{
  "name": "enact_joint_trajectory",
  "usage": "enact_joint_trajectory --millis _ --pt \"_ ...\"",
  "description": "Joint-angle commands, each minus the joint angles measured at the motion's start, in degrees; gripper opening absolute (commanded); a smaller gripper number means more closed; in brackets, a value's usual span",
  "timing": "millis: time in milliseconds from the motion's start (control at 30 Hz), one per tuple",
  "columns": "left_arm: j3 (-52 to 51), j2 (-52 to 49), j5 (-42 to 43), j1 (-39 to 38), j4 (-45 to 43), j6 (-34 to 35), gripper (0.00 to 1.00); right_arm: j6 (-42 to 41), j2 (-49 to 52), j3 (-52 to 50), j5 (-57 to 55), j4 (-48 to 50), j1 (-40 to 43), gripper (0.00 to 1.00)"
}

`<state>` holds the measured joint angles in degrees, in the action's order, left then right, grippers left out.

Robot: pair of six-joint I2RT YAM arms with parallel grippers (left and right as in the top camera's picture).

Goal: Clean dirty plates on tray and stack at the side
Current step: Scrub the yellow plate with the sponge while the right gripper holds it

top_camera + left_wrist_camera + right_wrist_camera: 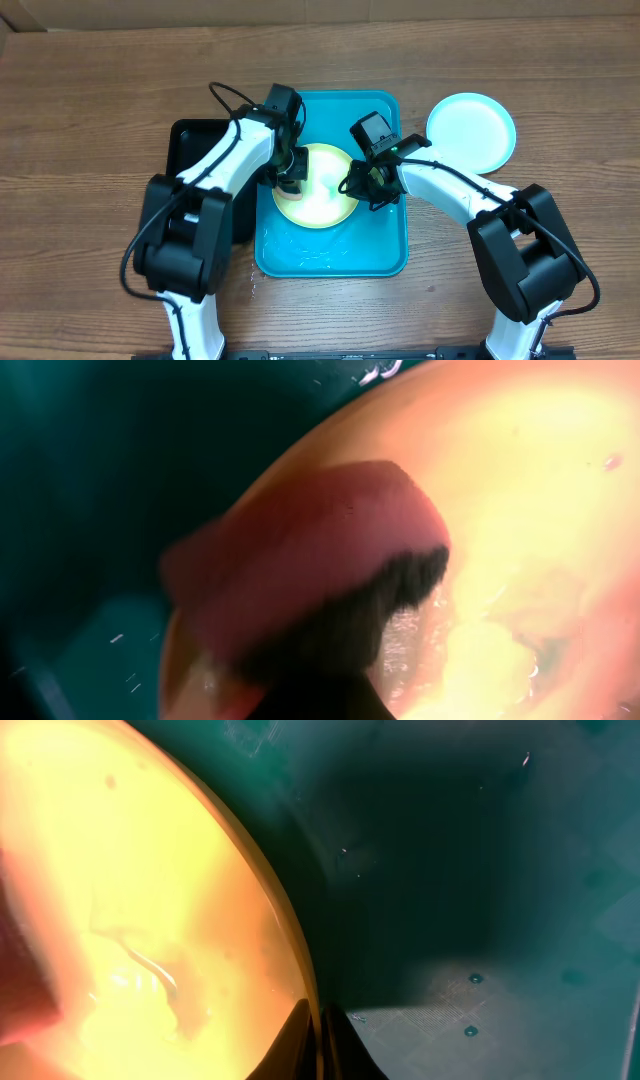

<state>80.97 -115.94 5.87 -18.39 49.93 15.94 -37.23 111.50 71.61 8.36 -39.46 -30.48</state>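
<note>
At the bottom of the overhead frame the two arm bases stand on the wooden table, and both arms reach up-frame into the turquoise tray at centre. The tray's lower part is bare apart from a wet sheen and a few droplets.

Above that, in the tray's middle and toward its left side, lies a yellow-green plate, flat and glistening with liquid. Whether another plate sits under it I cannot tell.

The left gripper comes down on the plate's left part, clenched on a sponge. In the left wrist view the sponge is pinkish with a dark upper side, and the pink side faces the plate.

The right gripper sits at the plate's right edge. In the right wrist view its fingers are pressed together at bottom centre, and the plate's rim runs straight down into them, so they pinch the rim.

Left of the tray and touching its side is a black tray, mostly hidden by the left arm, so what it holds cannot be seen.

In the upper right, a light blue plate lies alone on the table just beside the tray's top right corner.
</note>
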Motion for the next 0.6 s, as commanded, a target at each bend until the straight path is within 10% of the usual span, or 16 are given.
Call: enact_joint_trajectory --millis 0,300,567 --pt "-0.59 -6.47 13.55 -0.85 0.24 -4.63 0.04 0.13 0.17 -0.42 -0.13 0.35 -0.37 0.04" --pt "-0.11 -8.09 38.45 -1.11 -2.05 -8.26 0.04 0.13 0.17 -0.42 -0.13 0.44 -0.37 0.04" --pt "8.41 -7.69 32.87 -0.48 4.83 -8.33 0.04 0.13 0.17 -0.42 -0.13 0.35 -0.37 0.04"
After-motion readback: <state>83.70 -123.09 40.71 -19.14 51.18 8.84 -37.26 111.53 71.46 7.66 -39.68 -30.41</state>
